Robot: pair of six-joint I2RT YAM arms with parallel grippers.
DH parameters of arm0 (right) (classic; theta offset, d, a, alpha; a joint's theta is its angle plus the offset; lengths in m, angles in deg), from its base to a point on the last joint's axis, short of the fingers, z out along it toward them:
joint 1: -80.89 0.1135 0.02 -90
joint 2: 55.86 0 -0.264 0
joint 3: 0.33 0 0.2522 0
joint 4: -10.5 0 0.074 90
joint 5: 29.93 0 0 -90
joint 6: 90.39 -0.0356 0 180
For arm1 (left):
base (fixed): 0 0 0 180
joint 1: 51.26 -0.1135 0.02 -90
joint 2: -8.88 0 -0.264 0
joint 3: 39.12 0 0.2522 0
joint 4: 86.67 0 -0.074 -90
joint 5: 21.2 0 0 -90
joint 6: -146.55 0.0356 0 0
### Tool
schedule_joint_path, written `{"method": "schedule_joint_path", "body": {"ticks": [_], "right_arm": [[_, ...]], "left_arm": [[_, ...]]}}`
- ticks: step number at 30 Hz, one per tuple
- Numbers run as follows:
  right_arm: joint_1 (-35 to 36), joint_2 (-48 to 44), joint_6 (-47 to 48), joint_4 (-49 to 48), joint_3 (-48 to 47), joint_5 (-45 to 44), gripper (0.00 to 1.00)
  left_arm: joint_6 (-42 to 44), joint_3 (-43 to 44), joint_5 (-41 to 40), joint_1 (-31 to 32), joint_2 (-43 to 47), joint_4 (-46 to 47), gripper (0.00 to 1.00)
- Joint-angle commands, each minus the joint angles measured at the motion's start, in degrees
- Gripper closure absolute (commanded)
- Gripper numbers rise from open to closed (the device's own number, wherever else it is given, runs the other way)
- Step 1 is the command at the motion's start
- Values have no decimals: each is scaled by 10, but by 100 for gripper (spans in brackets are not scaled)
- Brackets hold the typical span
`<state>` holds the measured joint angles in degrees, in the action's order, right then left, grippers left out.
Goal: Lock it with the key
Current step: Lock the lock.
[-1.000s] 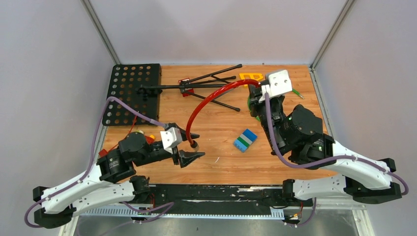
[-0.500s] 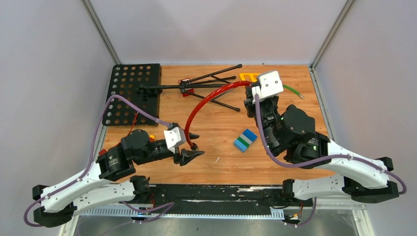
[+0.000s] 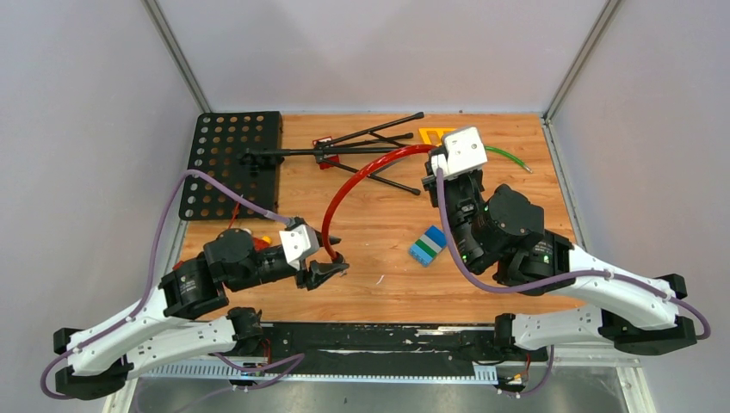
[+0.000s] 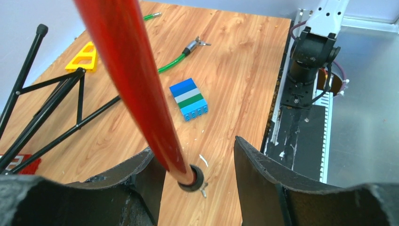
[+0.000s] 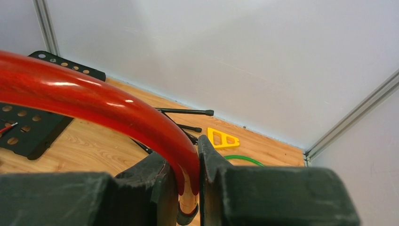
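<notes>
Currently, the right gripper [image 5: 188, 165] pinches 1 end of the red cable lock [image 3: 361, 172]. The left gripper [image 4: 195, 165] has its 2 fingers spread, and the cable's black end cap [image 4: 192, 179] lies between them.

Red cable [image 3: 340, 191] spans the bench [image 3: 405, 297] middle
Bare wood along the near edge; toy blocks [image 3: 429, 245] right, black stand [image 3: 344, 151] behind

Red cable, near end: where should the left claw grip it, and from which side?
Just above the black end cap, with the left claw coming from the left as it points now. The red cable runs straight between its open fingers there.
</notes>
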<state>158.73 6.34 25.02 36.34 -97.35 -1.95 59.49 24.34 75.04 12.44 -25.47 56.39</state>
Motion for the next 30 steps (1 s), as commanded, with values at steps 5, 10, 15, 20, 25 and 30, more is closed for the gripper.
{"method": "schedule_joint_path", "body": {"ticks": [5,10,15,20,25,30], "right_arm": [[-1,-24,-3,-41,-2,-16,100],[0,-22,-12,-38,-4,-13,100],[0,-17,-13,-37,-7,-8,100],[0,-16,-13,-36,-6,-4,100],[0,-15,-7,-41,-5,-4,100],[0,-15,-6,-46,-5,-3,100]], "left_arm": [[11,20,-18,0,13,-14,40],[12,18,-13,0,4,-10,42],[14,17,-12,0,-2,-9,44],[16,18,-9,0,-2,-15,58],[18,20,-11,0,-3,-23,75],[28,22,-12,0,-8,-30,100]]}}
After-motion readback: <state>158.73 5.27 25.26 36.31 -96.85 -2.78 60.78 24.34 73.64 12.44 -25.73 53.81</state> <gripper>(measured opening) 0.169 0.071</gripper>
